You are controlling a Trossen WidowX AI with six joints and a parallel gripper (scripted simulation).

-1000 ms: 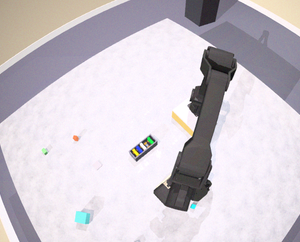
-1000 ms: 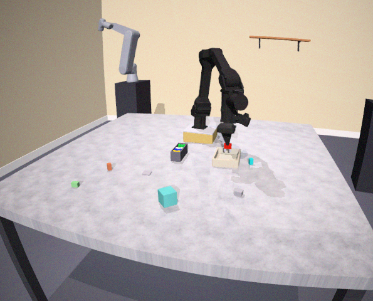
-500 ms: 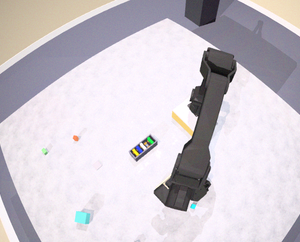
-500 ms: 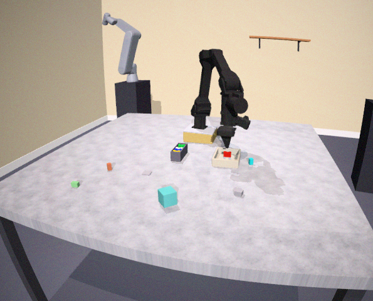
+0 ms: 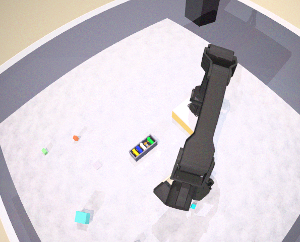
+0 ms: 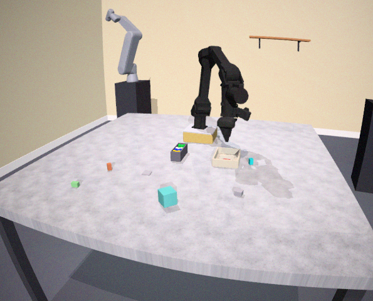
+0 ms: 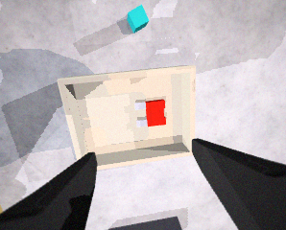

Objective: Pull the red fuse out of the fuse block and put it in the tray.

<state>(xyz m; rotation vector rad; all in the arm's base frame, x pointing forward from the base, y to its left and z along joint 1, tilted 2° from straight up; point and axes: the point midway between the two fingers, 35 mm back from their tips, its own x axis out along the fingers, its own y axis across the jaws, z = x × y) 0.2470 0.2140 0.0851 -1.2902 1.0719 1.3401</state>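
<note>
Sitting at the far left of the table (image 6: 83,155) in the exterior view is a small green cube (image 6: 75,184), and an orange cube (image 6: 109,166) is standing a little farther right and back. A pale flat tile (image 6: 146,172) is lying right of that, and a bigger cyan cube (image 6: 167,196) is resting nearer the front edge. Behind these, the grey block (image 6: 178,152) is holding its fuses upright; from the top view, yellow (image 5: 135,152), blue (image 5: 138,149), white (image 5: 143,145) and green (image 5: 151,140) ones are showing in a row, with one gap between white and green. Farther right, the arm (image 6: 227,78) is rising from a tan base (image 6: 199,135) and bending down over the tray (image 6: 225,157). The gripper (image 6: 227,136) is hanging above the tray's far rim, clear of it, with its fingers spread wide and nothing between them. The wrist view is showing the red fuse (image 7: 155,112) lying on its side on the tray floor, toward the right half, with its two pale prongs pointing left; it is touching no wall that I can make out. In the exterior view the fuse is appearing only as a thin red streak inside the tray. Just right of the tray, a tiny cyan cube (image 6: 251,160) is sitting on the table, apart from the tray wall. A small grey cube (image 6: 237,191) is lying nearer the front. At the right edge, a dark pedestal (image 6: 371,145) is standing on the floor beside the table.
</note>
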